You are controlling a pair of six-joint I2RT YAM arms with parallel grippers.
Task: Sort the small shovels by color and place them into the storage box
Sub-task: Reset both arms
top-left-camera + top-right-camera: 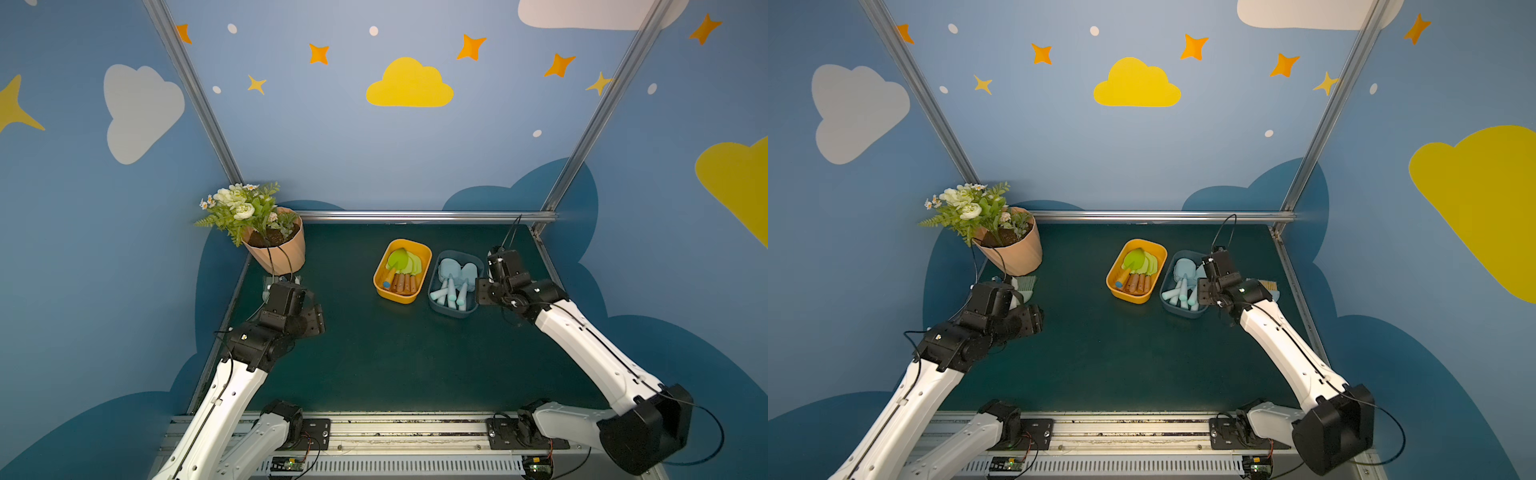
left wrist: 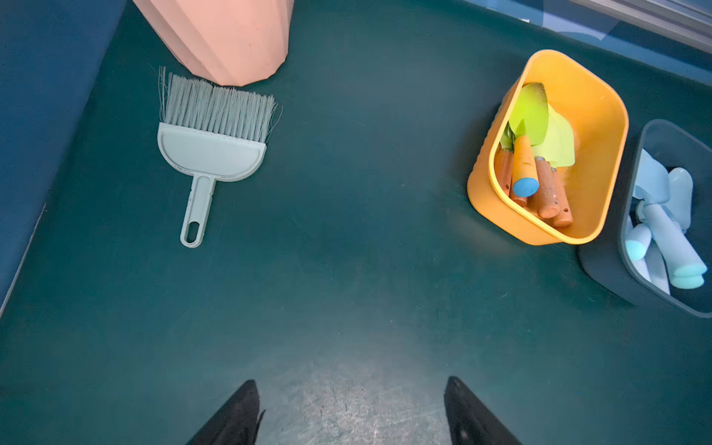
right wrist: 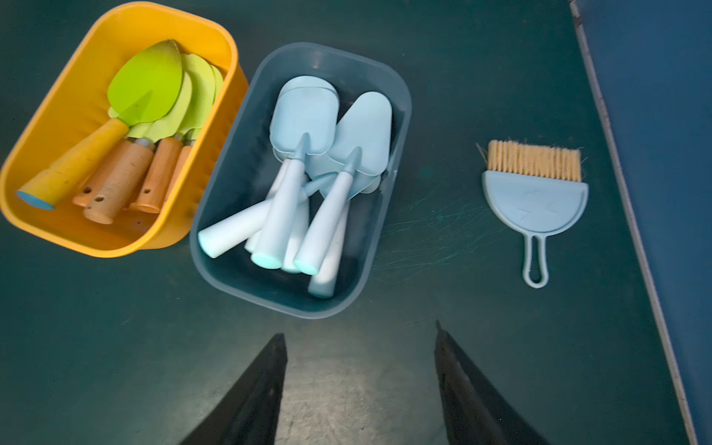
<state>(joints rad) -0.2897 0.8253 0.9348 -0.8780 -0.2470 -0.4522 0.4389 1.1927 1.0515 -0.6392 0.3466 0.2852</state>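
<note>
A dark green tabletop (image 1: 374, 365) sits under blue walls painted with clouds and stars. In both top views the lime-green shovels (image 1: 400, 261) lie in the yellow storage box (image 1: 398, 297). The light blue shovels (image 1: 452, 274) lie in the blue-grey storage box (image 1: 451, 313) just beside it. All point blades toward the back wall and handles toward the robot. The right arm (image 1: 590, 345) ends just beside the blue-grey box, while the left arm (image 1: 232, 386) hangs well apart from both, near the potted flowers (image 1: 276, 249).

In the left wrist view, the left gripper (image 2: 352, 381) holds its jaws apart and empty over bare tabletop. A grey-green brush (image 2: 210, 154) lies ahead, and the boxes sit off toward the robot's right.

In the right wrist view, the right gripper (image 3: 360, 329) has its jaws apart, gripping nothing. The blue-grey box lies straight ahead, handle ends nearest the jaws, with a light blue brush (image 3: 535, 200) near it. No shovel shows loose on the tabletop, so the sorting looks finished. If anything needs adjusting, the right arm is the nearer one.
</note>
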